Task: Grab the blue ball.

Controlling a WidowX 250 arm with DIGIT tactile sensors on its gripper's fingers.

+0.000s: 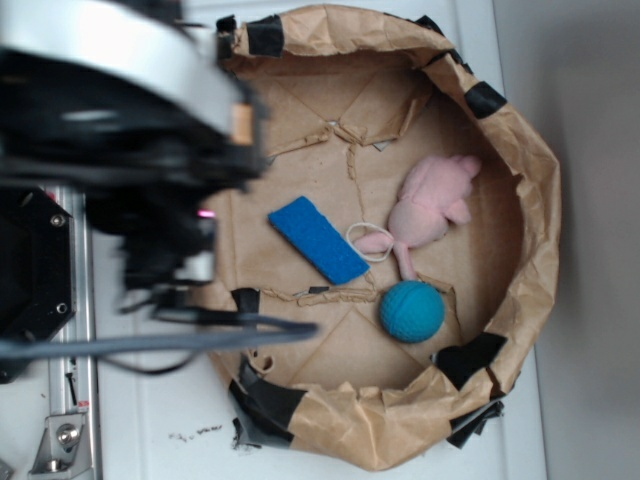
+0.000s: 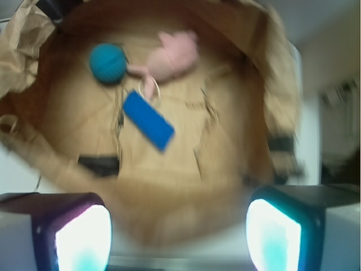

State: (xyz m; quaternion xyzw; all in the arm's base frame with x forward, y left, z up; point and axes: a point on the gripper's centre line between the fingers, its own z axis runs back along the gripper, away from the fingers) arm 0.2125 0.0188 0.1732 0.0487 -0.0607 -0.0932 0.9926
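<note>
The blue ball (image 1: 411, 311) is a small teal round ball with a bumpy surface, lying on the floor of a brown paper basin (image 1: 530, 180) near its lower right wall. The wrist view shows the same blue ball (image 2: 108, 63) at the upper left, far from the fingers. My gripper (image 2: 177, 237) hangs high over the basin's near rim, jaws wide apart and nothing between them. In the exterior view the arm (image 1: 120, 110) fills the upper left, and the fingertips are hidden there.
A pink plush toy (image 1: 432, 203) lies just above the ball, with a white ring (image 1: 368, 240) beside it. A flat bright-blue pad (image 1: 317, 239) sits mid-basin. Crumpled paper walls with black tape (image 1: 470, 358) ring everything. Cables (image 1: 200, 335) cross the left rim.
</note>
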